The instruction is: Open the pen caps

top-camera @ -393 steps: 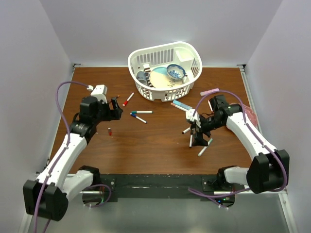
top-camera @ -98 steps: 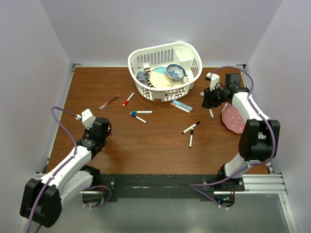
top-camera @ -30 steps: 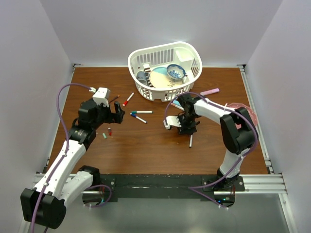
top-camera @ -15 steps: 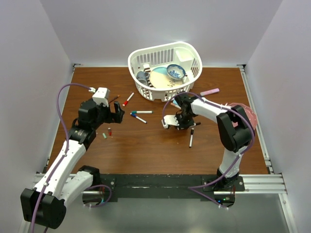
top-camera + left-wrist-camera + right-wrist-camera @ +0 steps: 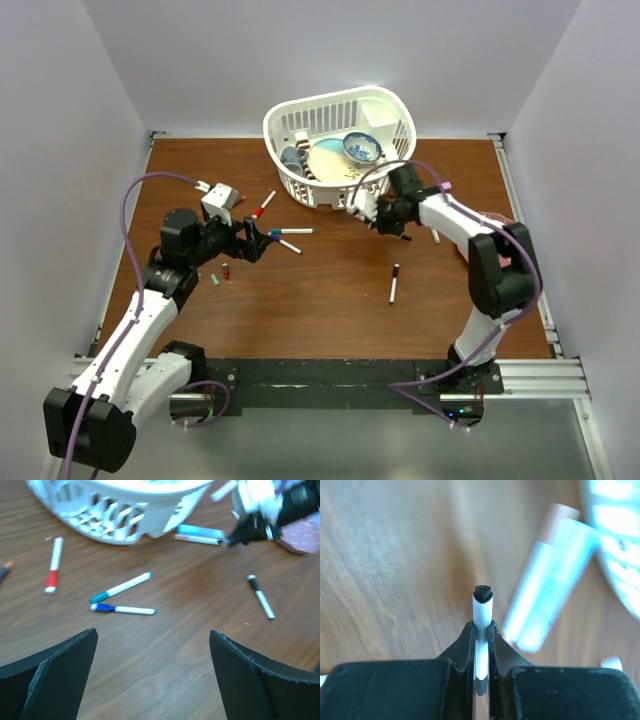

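Left gripper (image 5: pixel 256 243): fingers spread wide, nothing between them; it hovers high over the table (image 5: pixel 330 310), just left of the teal and blue markers.
Loose caps: red cap (image 5: pixel 227 270) and green cap (image 5: pixel 215 281) lie on the wood beside the left arm, off any barrel.
Capped markers: red-capped marker (image 5: pixel 52 572) near the basket (image 5: pixel 340 110); teal-capped marker (image 5: pixel 120 587) and blue-capped marker (image 5: pixel 122 609) close together below it.
Black marker (image 5: pixel 394 284): alone at mid-table, cap apparently on.
Right gripper (image 5: pixel 481 630): fingers pinched narrow on a white marker (image 5: pixel 482 605), in front of the basket. A black end pokes past the fingertips; cap or bare nib, cannot tell.
Step (judged): present the held marker to the left gripper for a cap pull.
Method: hold the barrel firm and level with the end clear; left fingers close on the cap only; pull straight along the barrel.
Risk: a skewed pull could slide the barrel through the pinch.
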`<state>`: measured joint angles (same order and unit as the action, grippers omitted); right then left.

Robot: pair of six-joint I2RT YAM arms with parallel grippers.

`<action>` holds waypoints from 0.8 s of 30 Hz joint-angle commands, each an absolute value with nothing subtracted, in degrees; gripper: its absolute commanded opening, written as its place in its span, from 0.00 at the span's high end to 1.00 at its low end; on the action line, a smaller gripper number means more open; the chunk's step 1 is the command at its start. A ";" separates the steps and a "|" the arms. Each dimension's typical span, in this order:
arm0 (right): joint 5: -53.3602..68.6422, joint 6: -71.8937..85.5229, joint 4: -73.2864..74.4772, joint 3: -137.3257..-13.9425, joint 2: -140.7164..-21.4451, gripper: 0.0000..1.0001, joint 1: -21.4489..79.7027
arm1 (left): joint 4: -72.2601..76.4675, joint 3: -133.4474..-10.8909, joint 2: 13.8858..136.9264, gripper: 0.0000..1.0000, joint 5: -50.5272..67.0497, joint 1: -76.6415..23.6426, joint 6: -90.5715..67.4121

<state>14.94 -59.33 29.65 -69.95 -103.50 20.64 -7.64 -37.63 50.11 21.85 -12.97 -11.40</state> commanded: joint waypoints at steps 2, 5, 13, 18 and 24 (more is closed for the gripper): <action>29.25 -39.25 25.75 -69.87 -92.12 1.00 14.69 | 6.99 -34.64 49.75 0.00 36.29 -13.09 -19.58; 40.31 -25.04 24.18 -68.03 -88.34 1.00 10.38 | 15.00 -32.53 50.53 0.00 35.69 -19.30 -27.83; 51.60 30.81 -5.78 -52.84 -86.39 1.00 3.96 | 33.03 -34.01 65.98 0.00 17.85 -39.01 -38.13; 43.35 46.48 -8.44 -48.70 -84.64 1.00 3.87 | 41.13 -38.75 79.70 0.00 11.79 -42.45 -45.87; 41.40 52.29 -12.47 -44.48 -81.13 1.00 3.87 | 41.14 -45.87 90.25 0.07 9.85 -44.64 -51.50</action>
